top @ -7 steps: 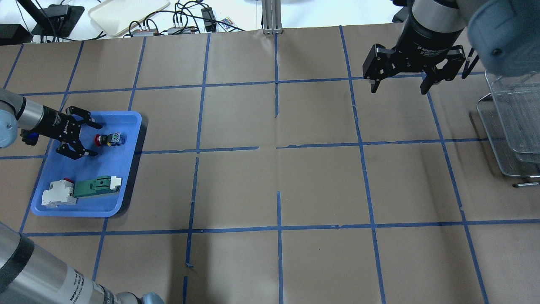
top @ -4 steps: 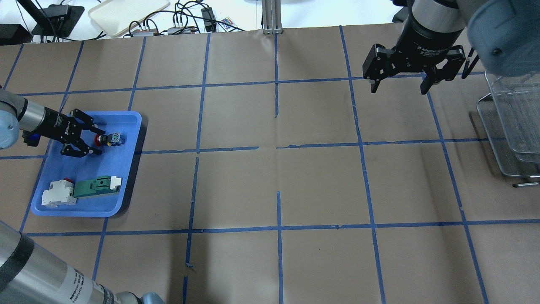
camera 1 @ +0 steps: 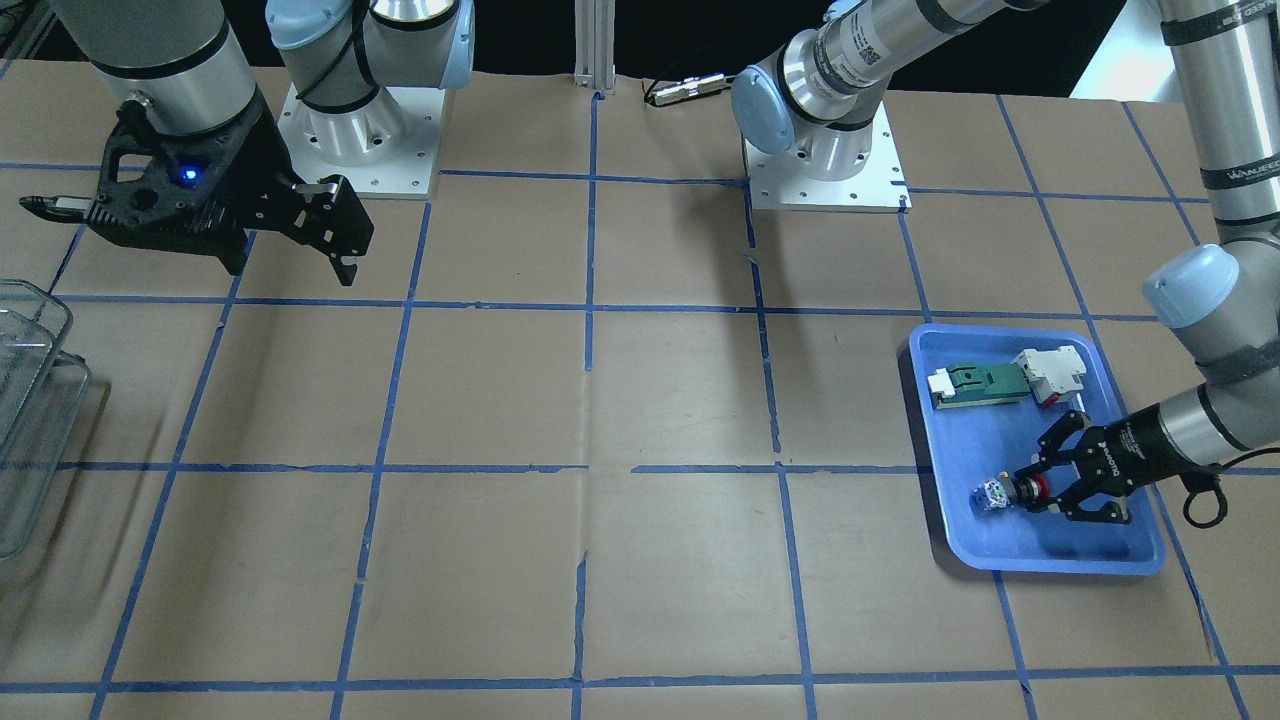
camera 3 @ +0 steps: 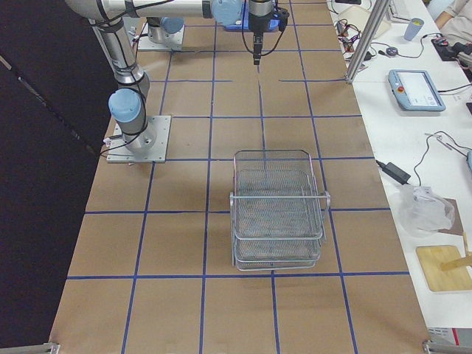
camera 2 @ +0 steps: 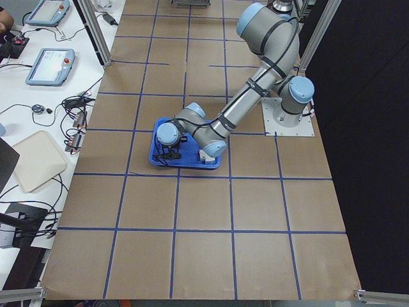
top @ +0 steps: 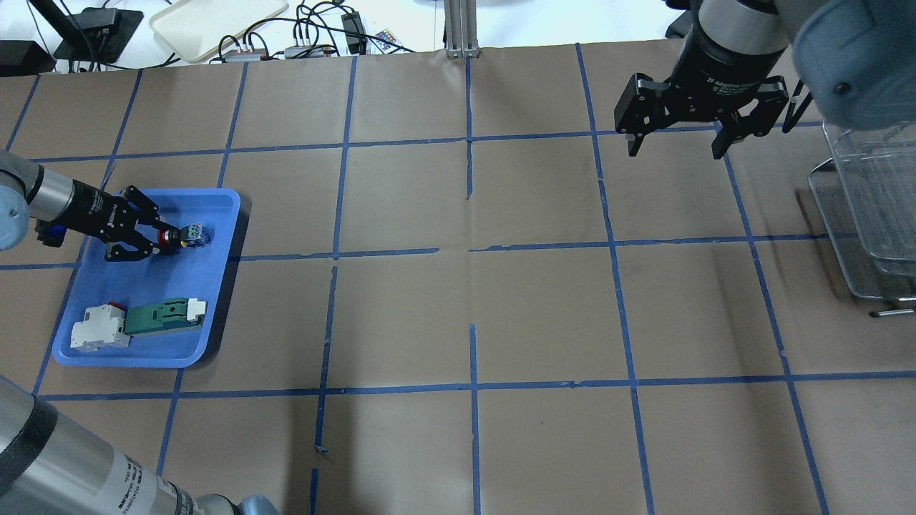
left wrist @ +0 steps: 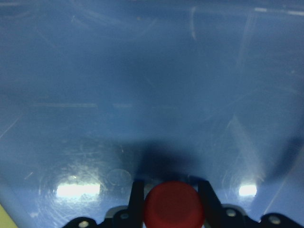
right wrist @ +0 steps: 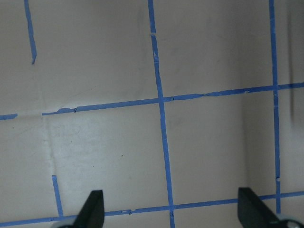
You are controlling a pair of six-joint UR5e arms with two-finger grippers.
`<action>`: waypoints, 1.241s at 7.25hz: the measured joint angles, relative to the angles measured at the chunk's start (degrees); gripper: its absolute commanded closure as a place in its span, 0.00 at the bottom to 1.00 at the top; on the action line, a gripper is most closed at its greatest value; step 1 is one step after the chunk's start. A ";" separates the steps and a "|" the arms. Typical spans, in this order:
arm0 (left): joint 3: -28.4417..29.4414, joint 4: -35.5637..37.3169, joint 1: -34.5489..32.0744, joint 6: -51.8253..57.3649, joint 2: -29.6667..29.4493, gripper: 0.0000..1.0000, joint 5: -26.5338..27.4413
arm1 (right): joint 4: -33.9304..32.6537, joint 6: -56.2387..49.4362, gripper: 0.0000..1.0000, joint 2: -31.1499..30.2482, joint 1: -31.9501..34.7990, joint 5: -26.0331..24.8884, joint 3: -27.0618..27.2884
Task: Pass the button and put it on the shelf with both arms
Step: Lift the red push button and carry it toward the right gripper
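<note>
While the right tool (top: pixel 673 152) hangs spread wide, the left tool (top: pixel 169 240) clamps the button (top: pixel 190 234).

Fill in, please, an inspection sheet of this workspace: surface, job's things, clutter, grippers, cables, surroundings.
Surface: table, brown paper with blue tape grid.
Job's things: button lying in the blue tray; shelf at the robot's right end, nothing seen in it.
Clutter: green-and-white part and white block, side by side in the tray.
Grippers: left gripper shut on the button's red cap; right gripper open, above bare table.
Cables: cables on the bench beyond the table.
Surroundings: white tray and teach pendant on the benches.
</note>
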 measured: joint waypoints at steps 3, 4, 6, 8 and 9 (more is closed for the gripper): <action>0.82 -3.02 -0.64 -0.05 2.81 1.00 -0.73 | 0.05 -0.06 0.00 0.00 -0.07 -0.25 0.00; 0.89 -4.22 -1.69 -0.16 4.54 1.00 -2.00 | 0.05 -0.06 0.00 0.00 -0.08 -0.22 0.00; 0.95 -6.09 -6.56 -2.40 9.16 1.00 -5.68 | 0.10 -0.06 0.00 0.00 -0.14 -0.20 0.00; 0.32 -6.61 -14.75 -11.57 13.16 1.00 -10.70 | 0.13 -0.01 0.00 0.00 -0.17 -0.15 0.00; 0.12 -6.61 -19.28 -17.81 14.90 1.00 -13.15 | 0.25 0.01 0.00 0.00 -0.17 -0.20 0.00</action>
